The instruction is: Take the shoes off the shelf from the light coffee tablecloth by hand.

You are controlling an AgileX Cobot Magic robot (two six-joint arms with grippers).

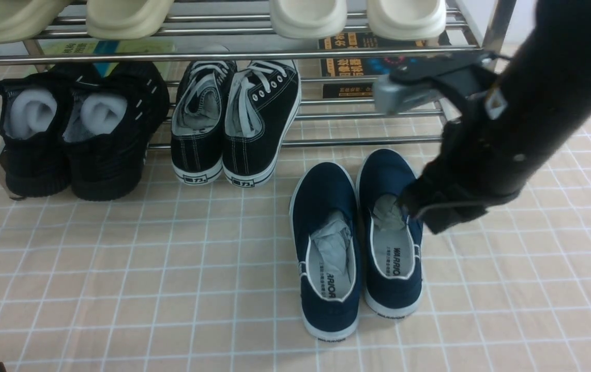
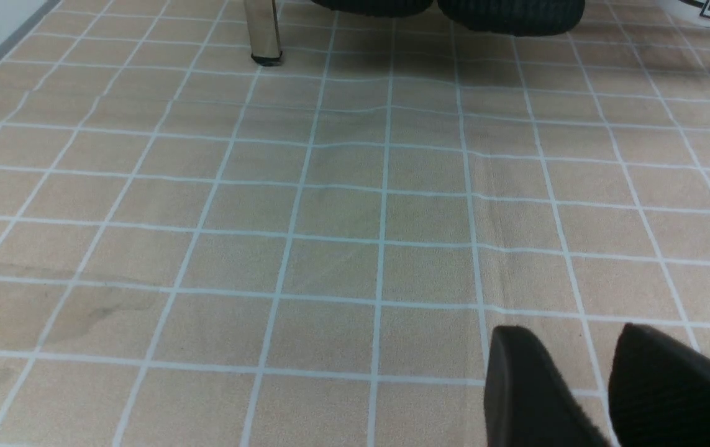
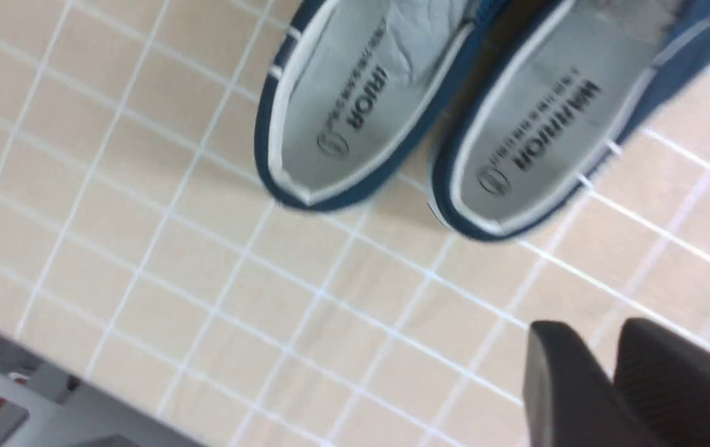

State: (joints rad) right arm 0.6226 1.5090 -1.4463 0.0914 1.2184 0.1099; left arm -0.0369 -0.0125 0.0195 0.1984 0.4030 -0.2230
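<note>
The two navy shoes stand side by side on the light coffee tablecloth (image 1: 119,268), just in front of the chrome shelf (image 1: 326,140), heels toward me. They are the left shoe (image 1: 326,206) and the right shoe (image 1: 388,170). Both have grey paper stuffing. My right gripper (image 1: 408,204) hangs just to the right of the right shoe. In the right wrist view it (image 3: 584,329) is partly open and empty over bare cloth, apart from the heels of the left shoe (image 3: 355,105) and the right shoe (image 3: 547,124). My left gripper (image 2: 569,332) is open and empty, low over the cloth.
On the shelf's lower tier stand the all-black chunky shoes (image 1: 83,129) and the black lace-up sneakers (image 1: 233,119). Cream slippers (image 1: 305,15) sit on the upper tier. A shelf post (image 2: 263,31) and the black shoes' soles (image 2: 504,12) lie ahead of my left gripper.
</note>
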